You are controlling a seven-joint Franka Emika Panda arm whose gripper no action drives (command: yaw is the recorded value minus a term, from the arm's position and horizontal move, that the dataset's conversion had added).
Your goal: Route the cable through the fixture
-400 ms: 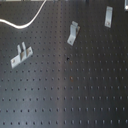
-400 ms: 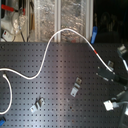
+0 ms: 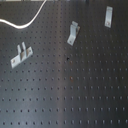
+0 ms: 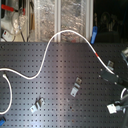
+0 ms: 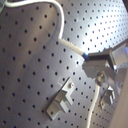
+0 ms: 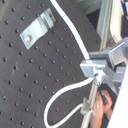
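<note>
The cable [image 4: 48,50] is a thin white cord. In the second exterior view it runs from the left edge, arcs up over the board's far edge and comes down to my gripper [image 4: 115,76] at the second exterior view's right. The gripper is shut on the cable [image 5: 67,42], and both wrist views show the grey fingers [image 6: 97,67] pinching it. Past the fingers, slack cable [image 6: 60,97] loops over the board. The fixture is three small metal brackets [image 3: 21,55] [image 3: 74,33] [image 3: 108,16]. One bracket [image 4: 111,64] sits just beside the gripper. The first exterior view does not show the gripper.
The black perforated board [image 3: 75,95] carries only the brackets and the cable. Clutter and cables [image 4: 15,20] stand behind the board's far edge in the second exterior view. In the first wrist view a bracket [image 5: 61,101] lies at the upper left.
</note>
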